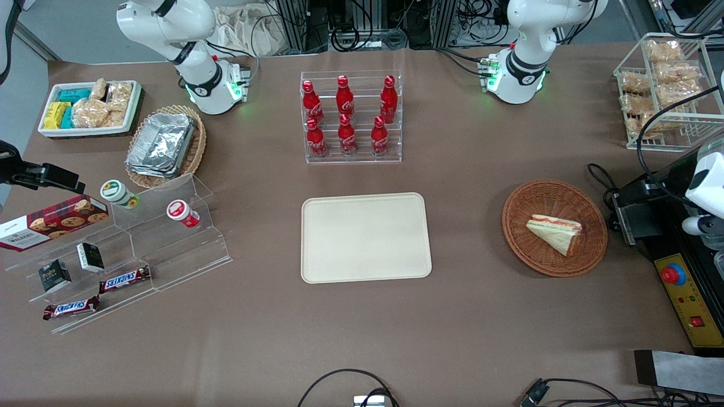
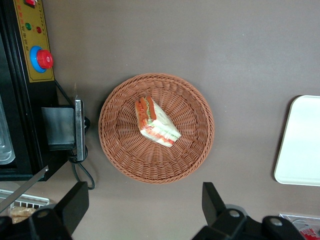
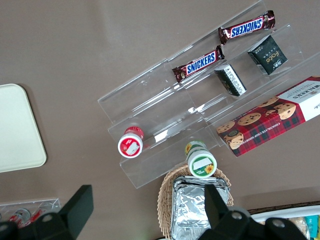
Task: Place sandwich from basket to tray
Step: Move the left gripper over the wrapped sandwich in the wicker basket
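i've got the left arm's gripper [image 2: 142, 212] hanging high above the table with its two fingers [image 2: 74, 200] spread wide and nothing between them, looking straight down on the basket [image 2: 112, 150]. the sandwich [image 2: 156, 121] lies on its side near the middle of that basket, wedge pointing toward the rim, red-orange filling edge showing; in the front view the same sandwich [image 1: 555, 232] sits a touch off centre in the basket [image 1: 523, 237], toward the working arm's end. the tray [image 1: 366, 236] is bare and well apart from the basket, toward the middle of the table. i judge the step in hand to be the approach: nothing has been picked yet. to do it well i'd centre over the wedge first, then turn the wrist so the fingers close across the two flat bread faces rather than along the slanted edges, where they could slip. i'd descend slowly, stop short of pressing into the weave, and close gently since the bread looks soft and could squash or shed filling.
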`<state>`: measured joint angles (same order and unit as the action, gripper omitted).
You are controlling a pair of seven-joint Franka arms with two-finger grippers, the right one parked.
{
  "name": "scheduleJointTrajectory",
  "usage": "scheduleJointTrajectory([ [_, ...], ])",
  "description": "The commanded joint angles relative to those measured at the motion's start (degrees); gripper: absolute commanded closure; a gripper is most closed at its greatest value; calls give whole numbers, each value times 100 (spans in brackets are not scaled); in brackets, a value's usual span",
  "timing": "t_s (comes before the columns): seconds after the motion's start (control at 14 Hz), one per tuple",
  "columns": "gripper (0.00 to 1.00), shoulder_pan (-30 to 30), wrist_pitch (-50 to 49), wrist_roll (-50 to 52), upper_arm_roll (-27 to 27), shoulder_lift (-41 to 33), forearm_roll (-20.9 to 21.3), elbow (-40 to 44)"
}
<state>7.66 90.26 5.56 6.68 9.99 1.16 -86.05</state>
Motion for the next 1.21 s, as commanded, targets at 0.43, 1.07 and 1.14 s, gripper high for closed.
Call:
scheduleJointTrajectory([
  [0.43, 0, 113, -131, 42, 9, 293, 42, 475],
  [1.07, 0, 113, 332, 2290, 9, 3, 51, -762],
  [1.14, 0, 130, 587, 2587, 9, -41, 51, -965],
])
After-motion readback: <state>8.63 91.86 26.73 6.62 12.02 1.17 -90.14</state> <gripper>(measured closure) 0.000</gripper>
